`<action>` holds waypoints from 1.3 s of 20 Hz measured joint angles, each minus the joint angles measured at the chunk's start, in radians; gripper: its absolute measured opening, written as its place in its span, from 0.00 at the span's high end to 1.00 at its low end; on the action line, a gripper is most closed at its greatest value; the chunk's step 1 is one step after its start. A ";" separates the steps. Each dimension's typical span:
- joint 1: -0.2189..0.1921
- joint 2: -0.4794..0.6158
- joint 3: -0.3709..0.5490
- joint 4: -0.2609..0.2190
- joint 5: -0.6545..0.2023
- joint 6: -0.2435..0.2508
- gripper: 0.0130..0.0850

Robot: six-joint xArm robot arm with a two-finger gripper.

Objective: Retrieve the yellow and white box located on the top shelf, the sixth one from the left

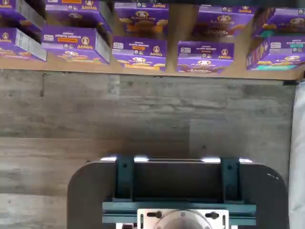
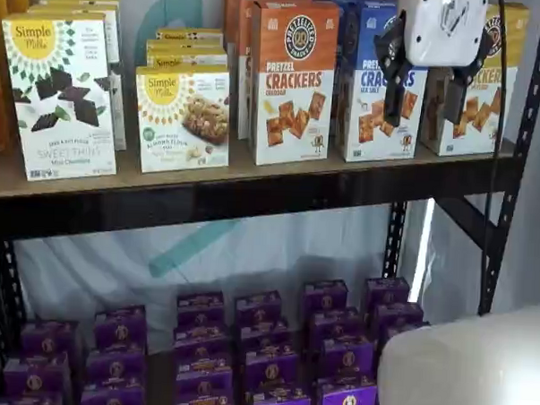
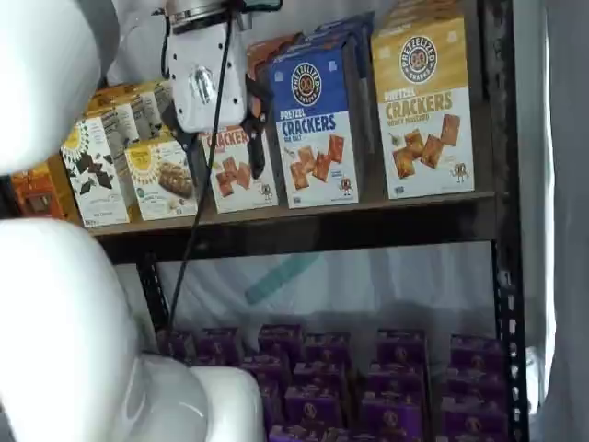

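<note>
The yellow and white box (image 3: 423,106) stands upright at the right end of the top shelf (image 3: 322,226), next to the black upright. In a shelf view it (image 2: 481,131) is partly hidden behind my gripper (image 2: 425,102). The gripper hangs in front of the top shelf (image 2: 253,188), open and empty, with a plain gap between its two black fingers. In a shelf view the gripper (image 3: 224,147) shows before the orange-topped carton. The wrist view shows neither the gripper nor the box.
A blue-topped cracker carton (image 2: 367,126) and an orange-topped one (image 2: 293,78) stand left of the target. Simple Mills boxes (image 2: 64,95) fill the shelf's left. Purple boxes (image 2: 272,355) lie on the lower level, also in the wrist view (image 1: 140,52). White arm links (image 3: 55,304) fill the foreground.
</note>
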 joint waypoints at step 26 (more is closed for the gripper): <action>-0.322 0.050 -0.005 -0.043 -0.223 -0.328 0.00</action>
